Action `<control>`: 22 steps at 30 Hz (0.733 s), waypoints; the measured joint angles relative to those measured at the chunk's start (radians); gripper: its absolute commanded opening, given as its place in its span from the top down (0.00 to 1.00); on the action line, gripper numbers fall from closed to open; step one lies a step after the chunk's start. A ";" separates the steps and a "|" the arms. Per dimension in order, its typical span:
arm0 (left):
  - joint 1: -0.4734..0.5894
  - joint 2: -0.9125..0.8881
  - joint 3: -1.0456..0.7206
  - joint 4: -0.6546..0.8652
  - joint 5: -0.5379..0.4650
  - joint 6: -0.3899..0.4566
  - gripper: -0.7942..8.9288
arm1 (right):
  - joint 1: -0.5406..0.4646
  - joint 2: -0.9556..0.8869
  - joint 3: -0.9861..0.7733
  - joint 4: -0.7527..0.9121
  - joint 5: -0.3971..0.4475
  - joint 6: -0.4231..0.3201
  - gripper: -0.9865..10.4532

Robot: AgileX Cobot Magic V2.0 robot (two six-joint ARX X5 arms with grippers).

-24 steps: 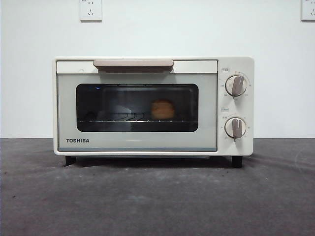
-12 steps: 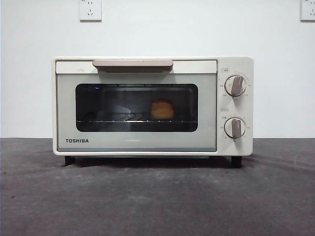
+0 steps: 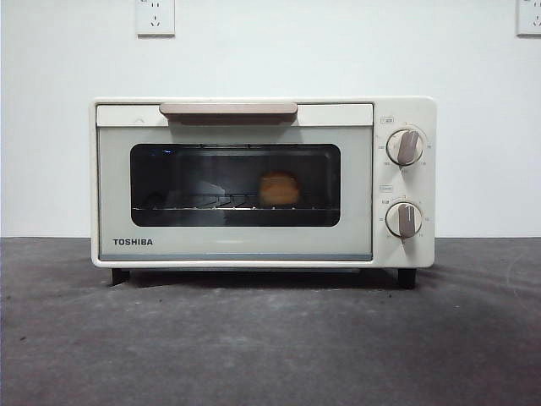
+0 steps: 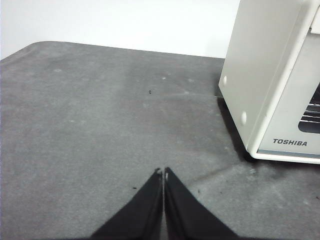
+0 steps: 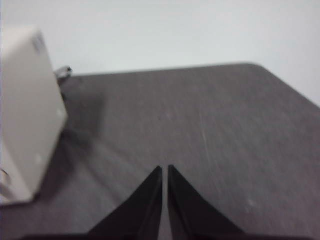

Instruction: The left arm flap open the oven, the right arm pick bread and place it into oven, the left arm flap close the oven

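The cream-white TOSHIBA oven (image 3: 262, 182) stands in the middle of the grey table with its door shut and its beige handle (image 3: 228, 110) at the top. The golden-brown bread (image 3: 279, 189) sits on the wire rack inside, seen through the dark window. My left gripper (image 4: 163, 172) is shut and empty, above the table beside the oven's side wall (image 4: 260, 75). My right gripper (image 5: 164, 170) is shut and empty, above the table off the oven's other side (image 5: 27, 110). Neither arm shows in the front view.
Two beige knobs (image 3: 405, 146) sit on the oven's right panel. A white wall with outlets (image 3: 155, 17) stands behind. Bare grey table (image 3: 270, 338) lies in front of the oven and to both sides.
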 measured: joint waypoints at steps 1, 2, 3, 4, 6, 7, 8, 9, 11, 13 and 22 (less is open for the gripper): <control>0.000 0.000 0.000 0.000 0.000 0.000 0.91 | -0.009 -0.019 -0.029 0.000 0.000 0.000 0.90; 0.000 0.000 0.000 0.000 0.000 0.000 0.91 | -0.014 -0.032 -0.048 0.000 0.000 0.000 0.90; 0.000 0.000 0.000 0.000 0.000 0.000 0.91 | -0.019 -0.045 -0.067 0.001 -0.004 0.000 0.90; 0.000 0.000 0.000 0.000 0.000 0.000 0.91 | -0.024 -0.064 -0.093 0.004 -0.020 0.000 0.90; 0.000 0.000 0.000 0.000 0.000 0.000 0.91 | -0.033 -0.090 -0.127 0.011 -0.058 -0.001 0.90; 0.000 0.000 0.000 0.000 0.000 0.000 0.91 | -0.039 -0.105 -0.149 0.014 -0.095 -0.004 0.90; 0.000 0.000 0.000 0.000 0.000 0.000 0.91 | -0.043 -0.116 -0.164 0.014 -0.124 -0.007 0.90; 0.000 0.000 0.000 0.000 0.000 0.000 0.91 | -0.048 -0.126 -0.179 0.014 -0.149 -0.010 0.90; 0.000 0.000 0.000 0.000 0.000 0.000 0.91 | -0.055 -0.151 -0.216 0.023 -0.192 -0.013 0.90; 0.000 0.000 0.000 0.000 0.000 0.000 0.91 | -0.060 -0.152 -0.236 0.043 -0.217 -0.015 0.90; 0.000 0.000 0.000 0.000 0.000 0.000 0.91 | -0.060 -0.152 -0.260 0.112 -0.253 -0.053 0.90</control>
